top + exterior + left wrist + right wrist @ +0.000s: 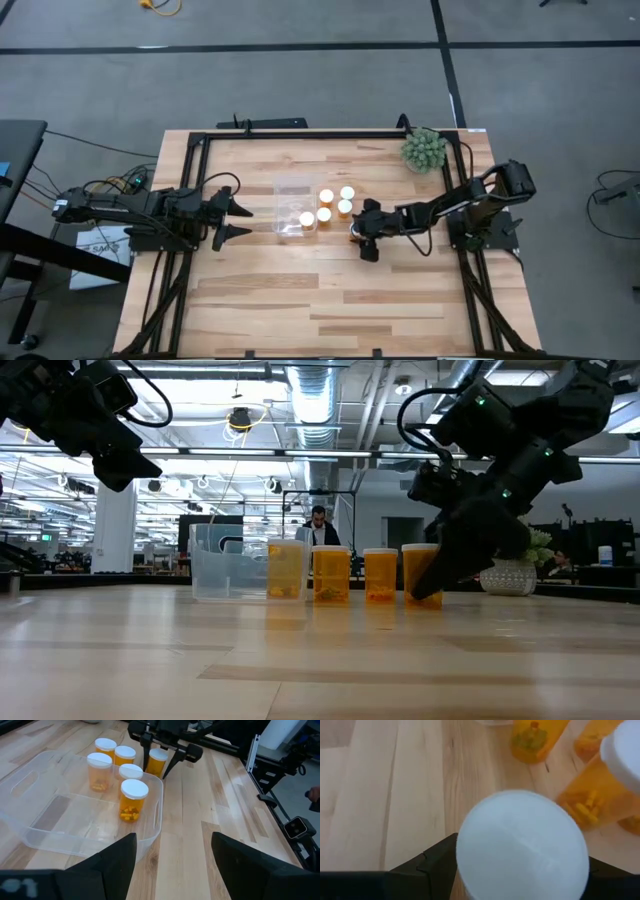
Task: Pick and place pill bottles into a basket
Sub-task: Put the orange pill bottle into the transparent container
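Observation:
The clear basket stands on the wood table, and one orange pill bottle with a white cap is upright inside it. Several more pill bottles stand in a cluster just right of the basket. My right gripper reaches in from the table's right, shut on another pill bottle at the cluster's near right edge. My left gripper waits open, left of the basket, nothing between its fingers. My right gripper pinches the pill bottle between its two fingers, which lie against opposite sides of its orange body, below the white cap. The fingers come slanting down from the table's right. The bottle stands upright; whether its base rests on the table or hangs just above it, I cannot tell.
A green spiky potted plant sits at the far right corner. A black frame rail runs around the table. Bare wood lies across the near half. A person stands in the room beyond.

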You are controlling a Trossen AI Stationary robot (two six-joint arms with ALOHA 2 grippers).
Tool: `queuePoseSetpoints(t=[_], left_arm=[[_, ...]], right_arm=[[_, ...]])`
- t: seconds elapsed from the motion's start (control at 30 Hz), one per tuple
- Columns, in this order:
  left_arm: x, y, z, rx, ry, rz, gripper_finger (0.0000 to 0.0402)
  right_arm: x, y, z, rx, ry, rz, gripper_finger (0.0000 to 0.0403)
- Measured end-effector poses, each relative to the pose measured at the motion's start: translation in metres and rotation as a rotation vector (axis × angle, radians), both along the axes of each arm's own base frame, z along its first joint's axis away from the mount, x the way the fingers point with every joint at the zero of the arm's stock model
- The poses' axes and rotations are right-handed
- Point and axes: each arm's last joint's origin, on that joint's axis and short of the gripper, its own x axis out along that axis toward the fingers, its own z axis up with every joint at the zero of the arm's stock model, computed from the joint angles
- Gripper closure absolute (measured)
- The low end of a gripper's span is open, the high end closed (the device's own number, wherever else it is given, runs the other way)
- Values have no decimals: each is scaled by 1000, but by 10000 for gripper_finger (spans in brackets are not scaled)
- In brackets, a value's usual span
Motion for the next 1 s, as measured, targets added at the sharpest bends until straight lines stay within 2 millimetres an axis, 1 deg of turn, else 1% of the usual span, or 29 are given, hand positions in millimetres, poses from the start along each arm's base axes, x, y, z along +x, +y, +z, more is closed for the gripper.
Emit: queuePoseSetpoints(t=[0.23, 0.5, 0.57, 0.67, 0.83, 0.93, 1.0], left_arm=[[0, 0, 0, 0, 0, 0, 154], [0, 0, 0, 0, 0, 0, 154], [0, 0, 0, 0, 0, -1, 154], [0, 0, 0, 0, 0, -1, 154], [0, 0, 0, 0, 0, -1, 154], [0, 0, 0, 0, 0, 0, 154], [0, 0, 0, 0, 0, 0, 154]], right_arm=[[-2, 0, -1, 2, 26, -6, 171], [-2, 0, -1, 4, 22, -8, 232], [-2, 0, -1, 5, 22, -9, 241], [-2, 0, 0, 12, 20, -16, 238], [-2, 0, 6, 19, -4, -21, 211], [-3, -1, 13, 21, -29, -23, 211], [-3, -1, 18, 24, -51, -23, 218]])
